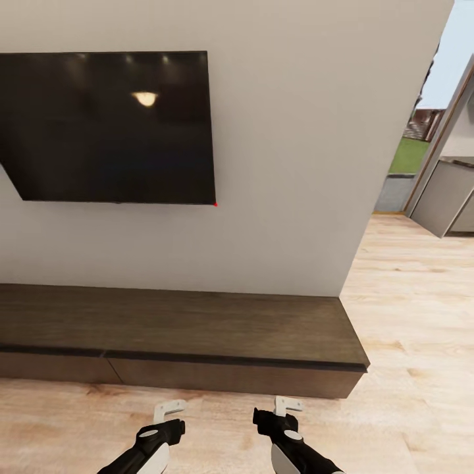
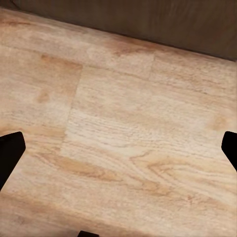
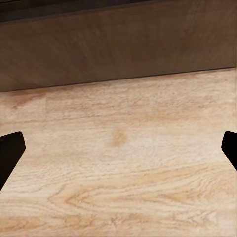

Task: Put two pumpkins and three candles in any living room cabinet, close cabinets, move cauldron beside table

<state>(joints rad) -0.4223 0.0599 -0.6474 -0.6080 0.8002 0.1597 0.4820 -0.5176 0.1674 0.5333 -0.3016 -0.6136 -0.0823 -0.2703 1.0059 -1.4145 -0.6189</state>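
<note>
From the head camera you are facing the cabinet [image 1: 178,329], the long low dark-brown unit running along the base of a pale wall, its flat drawer fronts all flush and shut, with its right end stopping short of the doorway. A black television [image 1: 112,125] hangs on the wall above it, a ceiling light mirrored in the glass. Light wooden floor [image 1: 408,316] stretches off to your right toward grey kitchen units. Low in this view your left end effector [image 1: 169,411] and right end effector [image 1: 288,405] hang side by side just above the floor in front of the cabinet, each holding nothing; you cannot judge their spread from here. In the left wrist camera the dark fingertips [image 2: 10,153] sit at opposite edges of the frame, so the jaws are spread wide over bare floor planks, with the cabinet's brown front [image 2: 148,19] beyond. In the right wrist camera the fingertips [image 3: 10,150] are likewise far apart and empty, over the floor with the cabinet front [image 3: 118,44] close ahead.
</note>
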